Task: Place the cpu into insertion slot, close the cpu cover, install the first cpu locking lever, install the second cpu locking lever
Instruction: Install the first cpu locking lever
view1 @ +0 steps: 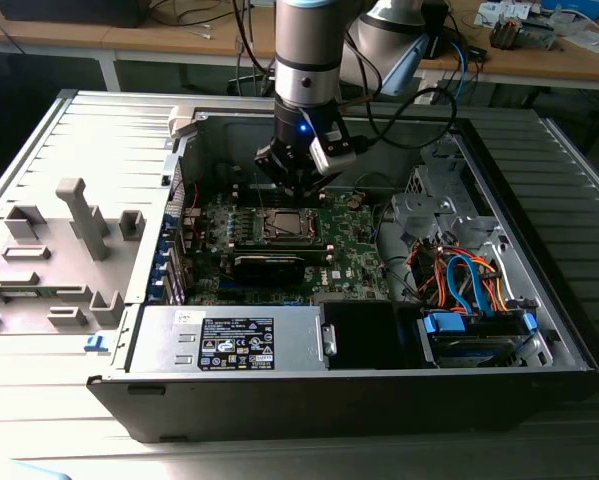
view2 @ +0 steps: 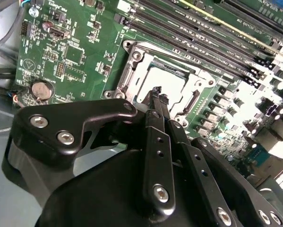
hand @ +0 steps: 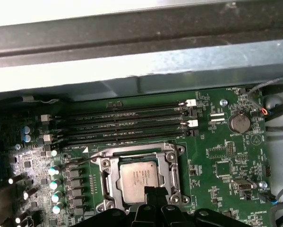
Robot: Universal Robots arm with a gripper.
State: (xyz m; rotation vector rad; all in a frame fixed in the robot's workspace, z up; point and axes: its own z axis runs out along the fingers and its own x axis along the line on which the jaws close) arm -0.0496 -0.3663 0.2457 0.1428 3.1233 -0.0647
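Exterior view: your gripper (view1: 297, 186) hangs inside the open computer case (view1: 539, 300), just above the motherboard (view1: 354, 250). The socket sits directly under it, slightly toward the camera.

Second wrist view: the 2 black metal fingers (view2: 156, 118) are pressed together, tips meeting, nothing held between them. The tips hover over the near edge of the cpu cover (view2: 127, 71), a thin silvery frame lying flat over the cpu (view2: 162, 80). The cpu is seated in the socket, with a flat, pale, matte metal top.

First wrist view: the cpu (hand: 136, 177) shows square and grey inside the cpu cover (hand: 175, 165). A thin wire locking lever (hand: 77, 161) lies off the socket's corner, apparently not latched. 4 long black memory slots (hand: 127, 124) run parallel beyond the socket, on the side away from the fingertips. A round coin battery (hand: 239, 123) sits well apart.
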